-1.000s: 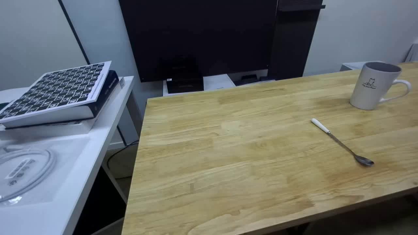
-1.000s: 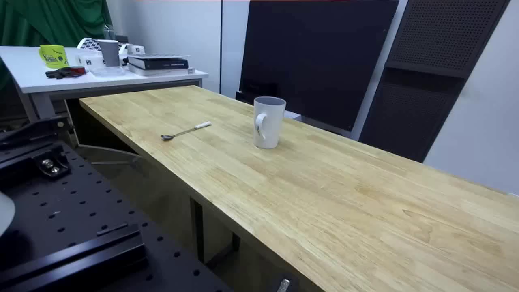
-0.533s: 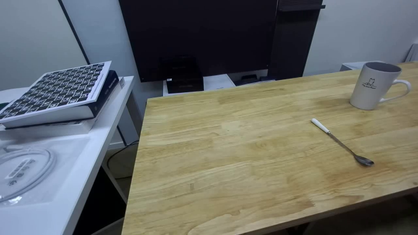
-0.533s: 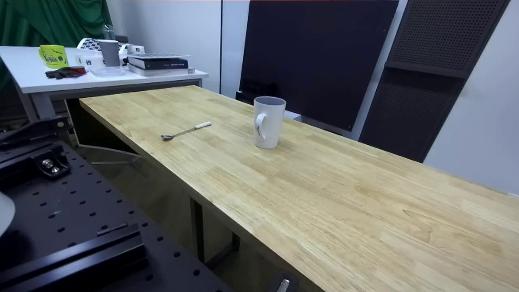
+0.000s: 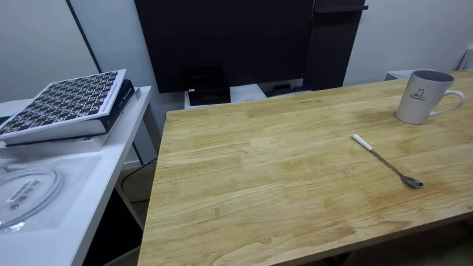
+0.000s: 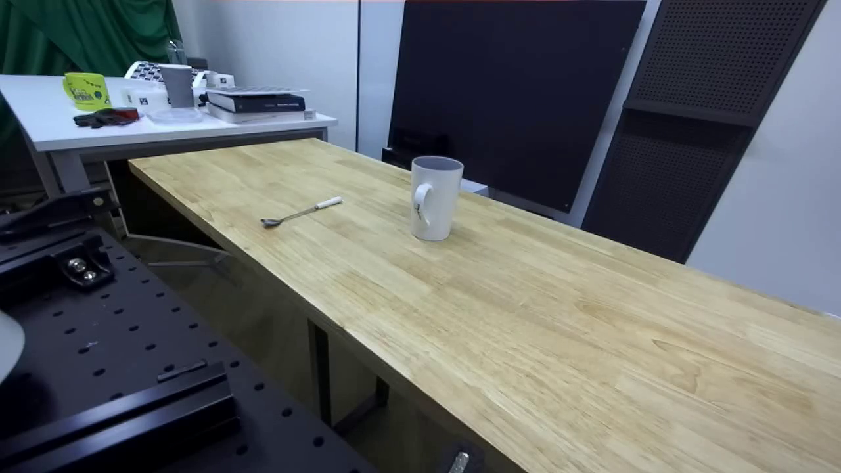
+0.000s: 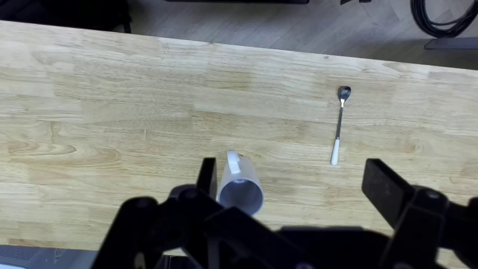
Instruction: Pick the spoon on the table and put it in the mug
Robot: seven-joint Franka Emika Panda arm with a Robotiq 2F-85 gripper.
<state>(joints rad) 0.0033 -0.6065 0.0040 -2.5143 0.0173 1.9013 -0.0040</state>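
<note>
Nothing had moved in either exterior view since earlier: my gripper (image 7: 293, 183) stood spread and empty, the spoon (image 7: 339, 125) lay on the table (image 5: 258, 173) apart from the upright mug (image 5: 423, 99), and I judged picking and placing both undone.

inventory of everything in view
Spoon: 1, silver and white, on table
Mug: 1, pale grey, upright on table
Table: 1, pale wood, under both
Desk: 1, white, beyond table's end
Book: 1, dark, on desk
Patterned board: 1, black-and-white, atop book
Short mug: 1, yellow-green, on desk
Cup: 1, grey, on desk
Unclear item: 1, black-red, on desk
Bagged cable: 1, whitish, on desk
Curtain: 1, green, behind desk
Large panel: 1, black, behind table
Perforated rack: 1, black, beside large panel
Cable coil: 1, black, wrist view's top right
Holed plate: 1, black, near table
Gripper: 1, black, open, in wrist view
</note>
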